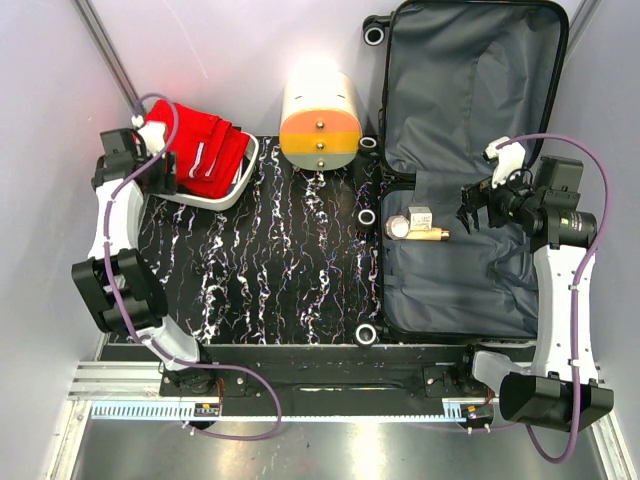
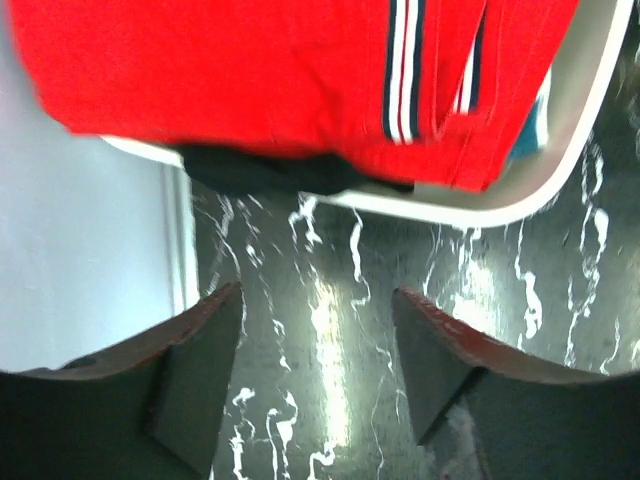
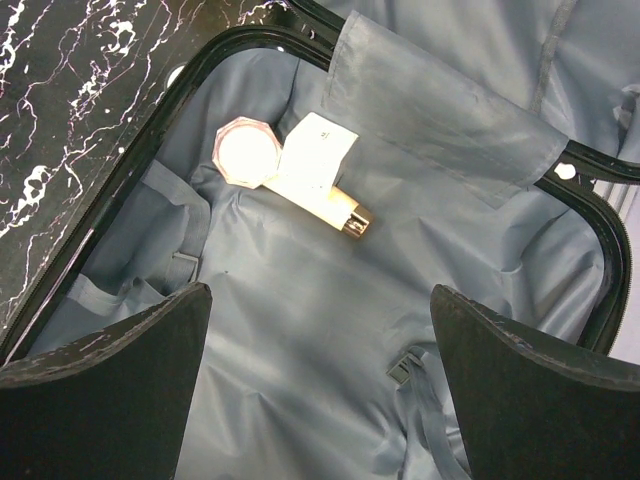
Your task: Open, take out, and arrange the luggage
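The luggage (image 1: 470, 90) lies open on the right, its grey lining up and its lid towards the back. In its near half (image 3: 300, 330) lie a round jar (image 1: 398, 226) (image 3: 247, 152), a small white box (image 1: 420, 216) (image 3: 315, 152) and a cream bottle (image 1: 428, 235) (image 3: 335, 208). My right gripper (image 1: 468, 215) (image 3: 320, 292) hovers open over the lining just right of them, empty. My left gripper (image 1: 162, 175) (image 2: 318, 295) is at the far left over the black table, beside the white tray; its jaws stand apart with nothing between them.
The white tray (image 1: 230, 190) (image 2: 470, 212) holds a red garment (image 1: 205, 150) (image 2: 250, 70). A cream-and-orange cylindrical box (image 1: 320, 115) stands at the back centre. The black marbled table (image 1: 290, 260) spans the middle. A strap buckle (image 3: 405, 367) lies on the lining.
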Tool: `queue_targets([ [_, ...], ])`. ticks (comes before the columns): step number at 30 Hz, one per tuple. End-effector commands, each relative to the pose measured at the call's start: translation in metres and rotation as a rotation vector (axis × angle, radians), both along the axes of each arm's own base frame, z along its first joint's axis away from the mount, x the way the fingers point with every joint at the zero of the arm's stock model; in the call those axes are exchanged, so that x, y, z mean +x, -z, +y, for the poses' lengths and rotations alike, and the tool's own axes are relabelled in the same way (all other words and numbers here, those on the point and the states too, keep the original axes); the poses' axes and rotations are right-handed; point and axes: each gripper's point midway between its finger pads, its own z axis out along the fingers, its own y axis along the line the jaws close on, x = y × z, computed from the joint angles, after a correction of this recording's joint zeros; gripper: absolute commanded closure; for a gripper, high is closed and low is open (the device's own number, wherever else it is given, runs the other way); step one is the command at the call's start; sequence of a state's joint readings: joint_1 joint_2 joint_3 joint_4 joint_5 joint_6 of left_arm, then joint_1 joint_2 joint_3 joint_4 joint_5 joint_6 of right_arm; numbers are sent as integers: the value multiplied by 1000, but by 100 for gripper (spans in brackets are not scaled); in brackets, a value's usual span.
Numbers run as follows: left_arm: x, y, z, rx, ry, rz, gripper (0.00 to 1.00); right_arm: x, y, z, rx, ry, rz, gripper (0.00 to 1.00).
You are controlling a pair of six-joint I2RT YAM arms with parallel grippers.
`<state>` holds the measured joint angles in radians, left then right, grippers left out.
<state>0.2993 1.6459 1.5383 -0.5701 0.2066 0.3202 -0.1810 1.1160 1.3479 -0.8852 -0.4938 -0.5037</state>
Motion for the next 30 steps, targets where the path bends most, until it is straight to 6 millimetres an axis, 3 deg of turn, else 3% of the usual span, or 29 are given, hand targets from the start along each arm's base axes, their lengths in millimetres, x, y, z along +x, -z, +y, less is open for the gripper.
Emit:
queue_targets([
  [1, -32, 75, -9, -40, 35, 230, 42, 0, -9, 8, 28, -28, -32, 0],
  [5, -31, 106, -13, -97, -9, 293, 47, 0, -10, 9, 37, -25, -31, 0],
  [8, -19, 128, -15, -147, -52, 304, 48, -1, -9, 10, 48, -20, -27, 0],
  [12, 13, 144, -33, -230, -82, 256, 49, -1, -10, 10, 50, -16, -28, 0],
  [15, 44, 143, -52, -265, -58, 182, 48, -1, -9, 10, 59, -14, -24, 0],
  [16, 59, 134, -54, -267, -53, 139, 48, 0, -8, 11, 64, -14, -22, 0],
  [18, 74, 136, -65, -281, -47, 125, 48, 2, -8, 13, 81, -18, -19, 0],
  [19, 87, 124, -65, -278, -48, 79, 48, 2, -7, 14, 87, -18, -16, 0],
  [21, 100, 120, -66, -302, -65, 54, 47, 7, -7, 15, 104, -17, -19, 0],
  [25, 124, 86, -69, -313, -19, -54, 36, 23, -13, 21, 153, -25, -38, 0],
  [29, 111, 57, -95, -326, 128, -56, 16, 58, -21, 35, 185, -53, -62, 0],
  [30, 101, 32, -102, -303, 188, -87, 12, 65, -25, 40, 187, -66, -73, 0],
])
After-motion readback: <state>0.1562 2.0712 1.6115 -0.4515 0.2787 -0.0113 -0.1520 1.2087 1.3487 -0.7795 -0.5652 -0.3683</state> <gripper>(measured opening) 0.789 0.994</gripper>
